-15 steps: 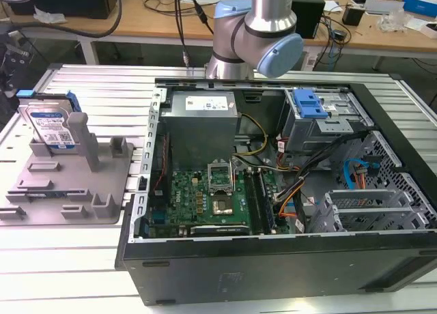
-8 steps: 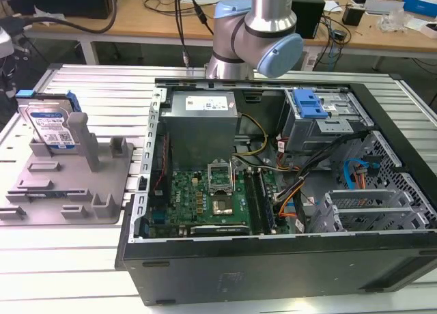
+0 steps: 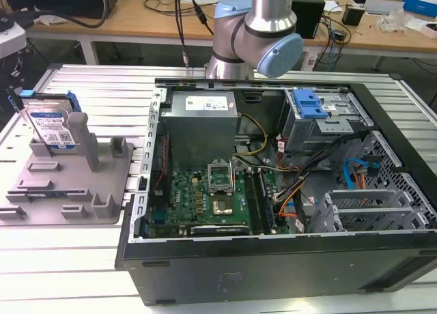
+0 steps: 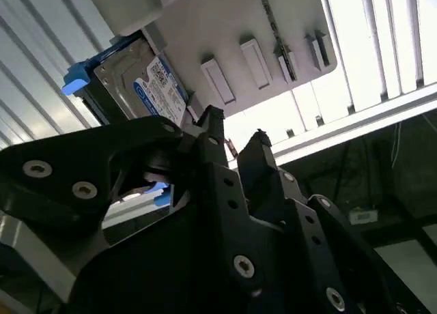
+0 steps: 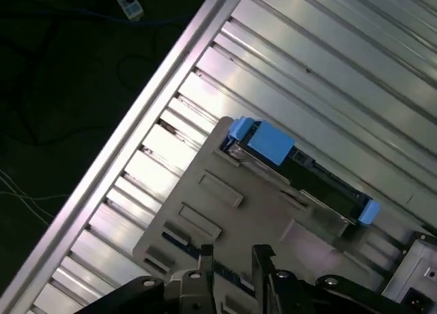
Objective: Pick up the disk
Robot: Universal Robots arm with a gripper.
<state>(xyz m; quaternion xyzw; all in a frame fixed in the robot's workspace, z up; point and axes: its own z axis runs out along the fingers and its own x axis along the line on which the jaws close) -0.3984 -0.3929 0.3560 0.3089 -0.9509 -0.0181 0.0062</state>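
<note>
The disk (image 3: 51,126) is a silver-grey hard drive with a white-and-blue label and blue side rails. It stands upright in a slot at the far left corner of the grey holder tray (image 3: 102,184). In the first wrist view the disk (image 5: 300,174) is seen edge-on from above, in the tray (image 5: 225,211). The second wrist view shows its labelled face (image 4: 147,85) against the tray (image 4: 225,27). My gripper (image 5: 233,251) hangs above the tray, off to the side of the disk. Its black fingertips (image 4: 212,119) stand a little apart with nothing between them; the gripper (image 4: 235,126) is open.
An open computer case (image 3: 273,177) lies right of the tray, with motherboard, power supply and a blue-tabbed drive cage (image 3: 311,106). Everything rests on a ribbed metal table (image 3: 89,82), whose edge (image 5: 136,123) runs close to the tray. The arm's body (image 3: 256,27) rises behind the case.
</note>
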